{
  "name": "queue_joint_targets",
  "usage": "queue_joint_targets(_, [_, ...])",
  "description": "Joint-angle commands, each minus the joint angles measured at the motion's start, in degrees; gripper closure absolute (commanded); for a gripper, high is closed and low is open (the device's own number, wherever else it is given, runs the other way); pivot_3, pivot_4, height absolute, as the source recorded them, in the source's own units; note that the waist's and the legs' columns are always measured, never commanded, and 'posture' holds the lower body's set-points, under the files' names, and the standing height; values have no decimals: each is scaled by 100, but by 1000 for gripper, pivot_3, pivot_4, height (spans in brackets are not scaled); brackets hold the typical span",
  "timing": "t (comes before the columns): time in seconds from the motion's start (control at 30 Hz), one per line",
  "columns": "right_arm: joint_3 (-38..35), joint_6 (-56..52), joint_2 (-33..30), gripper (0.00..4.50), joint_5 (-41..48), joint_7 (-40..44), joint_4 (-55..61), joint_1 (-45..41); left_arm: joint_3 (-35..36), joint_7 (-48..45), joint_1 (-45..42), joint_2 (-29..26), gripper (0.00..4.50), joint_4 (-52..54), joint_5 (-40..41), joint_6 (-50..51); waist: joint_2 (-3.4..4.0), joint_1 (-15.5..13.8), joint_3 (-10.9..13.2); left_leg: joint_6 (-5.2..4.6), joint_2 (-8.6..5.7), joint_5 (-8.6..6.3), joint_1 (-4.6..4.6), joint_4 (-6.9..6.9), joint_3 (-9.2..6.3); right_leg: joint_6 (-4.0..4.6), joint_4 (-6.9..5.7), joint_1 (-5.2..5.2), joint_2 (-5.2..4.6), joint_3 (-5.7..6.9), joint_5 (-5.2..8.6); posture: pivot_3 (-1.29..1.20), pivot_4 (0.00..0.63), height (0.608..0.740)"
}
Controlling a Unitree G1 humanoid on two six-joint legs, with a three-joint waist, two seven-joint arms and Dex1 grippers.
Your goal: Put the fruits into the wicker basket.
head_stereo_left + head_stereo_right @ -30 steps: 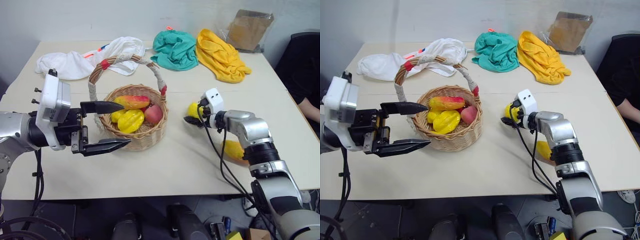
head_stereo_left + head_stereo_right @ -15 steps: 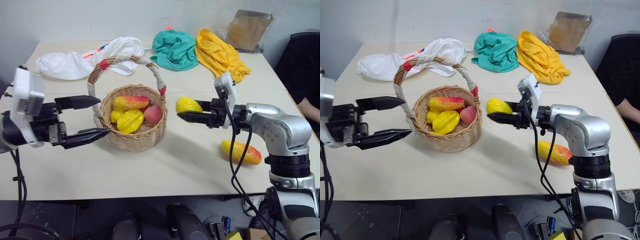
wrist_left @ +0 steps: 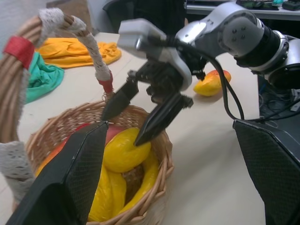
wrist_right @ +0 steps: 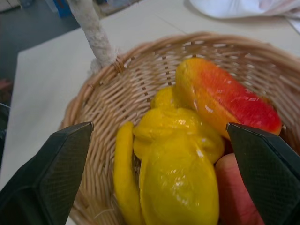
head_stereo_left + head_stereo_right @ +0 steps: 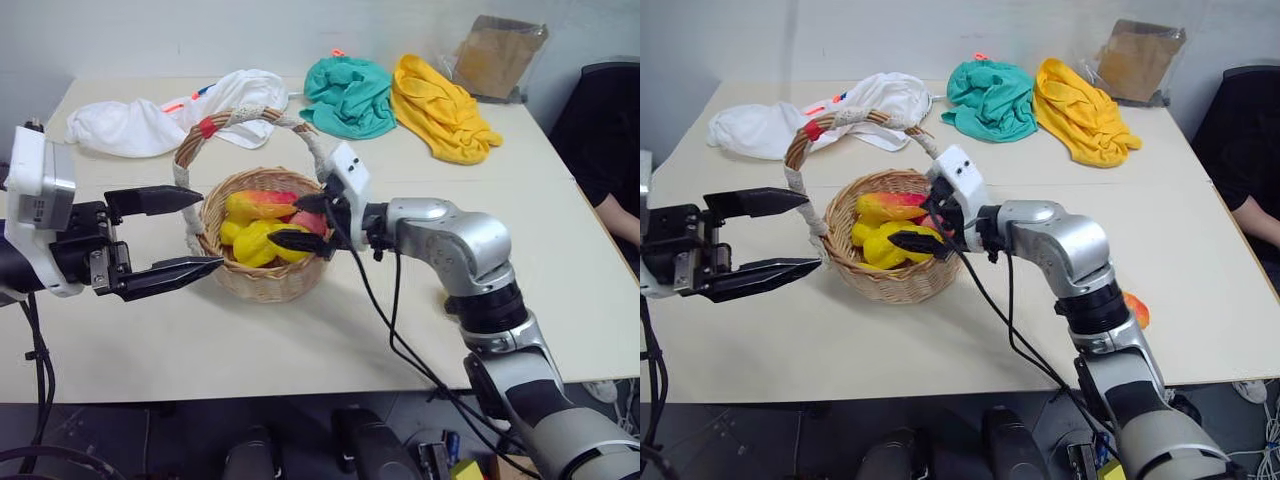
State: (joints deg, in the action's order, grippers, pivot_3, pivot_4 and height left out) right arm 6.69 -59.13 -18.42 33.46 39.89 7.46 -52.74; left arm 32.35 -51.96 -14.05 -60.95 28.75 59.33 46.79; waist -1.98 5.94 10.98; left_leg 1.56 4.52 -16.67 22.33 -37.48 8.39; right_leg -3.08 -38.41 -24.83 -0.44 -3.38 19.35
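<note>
While your right gripper [image 5: 292, 221] hangs spread over the wicker basket [image 5: 262, 282] at frame centre, the lemon [image 3: 125, 148] lies inside, released. Withdrawing carelessly could snag the handle [image 5: 245, 122]; the mango [image 5: 1135, 309] waits at lower right on the worktop [image 5: 330, 340], and your left gripper [image 5: 186, 232] gapes empty.

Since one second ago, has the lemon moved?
Yes. The lemon went from the bare table on the robot's right into the wicker basket, released under the open right gripper.

The right arm reaches across to the robot's left, wrist bent, its right gripper [image 5: 298, 220] roughly level with both black fingers spread wide and nothing between them; the left gripper [image 5: 190, 233] points level toward the right — fingers parted too, empty.
</note>
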Motion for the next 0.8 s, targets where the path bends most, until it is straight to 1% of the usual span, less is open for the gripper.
queue_joint_targets(0.03, [-882,-529,-751,13,947,525,977,196,-216,-3,-224,66,0,56,49,-172,0,-32,0,0,1,0,2,2,-1,0,5,-1,1,2,0,0,150,740])
queue_joint_targets(0.1, [-1411,-513,-1696,13,1122,1017,1254,580,-542,-57,-407,145,0,84,38,-223,1,-94,0,0,1,0,2,4,-2,0,16,2,2,2,0,0,150,740])
queue_joint_targets(0.13, [-1577,-376,-2296,13,1038,1348,1305,899,-728,-85,-506,193,0,106,15,-249,1,-121,0,-3,-1,-2,0,6,-1,0,22,7,1,2,1,0,150,740])
queue_joint_targets(0.23, [-1757,447,-3868,13,415,2248,1212,2085,-1136,-209,-730,284,0,117,-84,-340,2,-232,1,-16,-14,-8,-4,6,-8,-8,50,29,-2,7,-1,0,150,740])
queue_joint_targets(0.3, [-1799,1188,-4583,13,-94,2656,943,2907,-1316,-255,-903,338,0,66,-84,-362,0,-239,0,-24,-22,-12,-11,6,-2,-18,58,37,-5,-2,-1,0,150,740])
queue_joint_targets(0.33, [-1825,1482,-4787,13,-289,2759,792,3210,-1390,-278,-992,361,0,35,-83,-365,0,-204,0,-25,-23,-12,-12,4,3,-21,56,36,-4,-8,-3,0,150,740])
queue_joint_targets(0.43, [-1822,2265,-4998,13,-844,2747,207,3806,-1643,-419,-1262,413,0,-51,-137,-383,0,-95,0,-21,-16,-6,-19,-9,8,-26,38,38,2,-14,-6,0,150,740])
queue_joint_targets(0.5, [-1762,2818,-5103,13,-1161,2908,-75,4179,-1794,-535,-1417,424,0,-99,-188,-401,0,-99,1,-18,-15,-2,-24,-20,10,-27,18,38,4,-19,-6,0,150,740])
queue_joint_targets(0.57, [-1715,3063,-5101,13,-1271,3025,-234,4384,-1919,-630,-1571,444,0,-178,-241,-431,1,-106,1,-16,-14,3,-25,-36,4,-27,-2,40,7,-17,-6,0,150,740])
queue_joint_targets(0.67, [-1574,3146,-4933,13,-1370,2975,-449,4405,-2075,-696,-1769,506,0,-315,-348,-480,1,-98,2,-21,-17,9,-29,-60,5,-29,-31,42,5,-21,-8,0,150,740])
queue_joint_targets(0.73, [-1298,3325,-4628,13,-1660,2671,-911,4197,-2217,-676,-1925,640,0,-403,-459,-539,-2,-101,1,-23,-17,18,-33,-64,3,-32,-32,47,5,-20,-13,0,150,740])
queue_joint_targets(0.8, [-1138,3437,-4415,13,-1874,2457,-1243,3994,-2289,-676,-1999,728,0,-436,-532,-563,-9,-108,6,-24,-19,19,-74,-61,1,-32,-22,91,5,-18,-15,0,150,740])
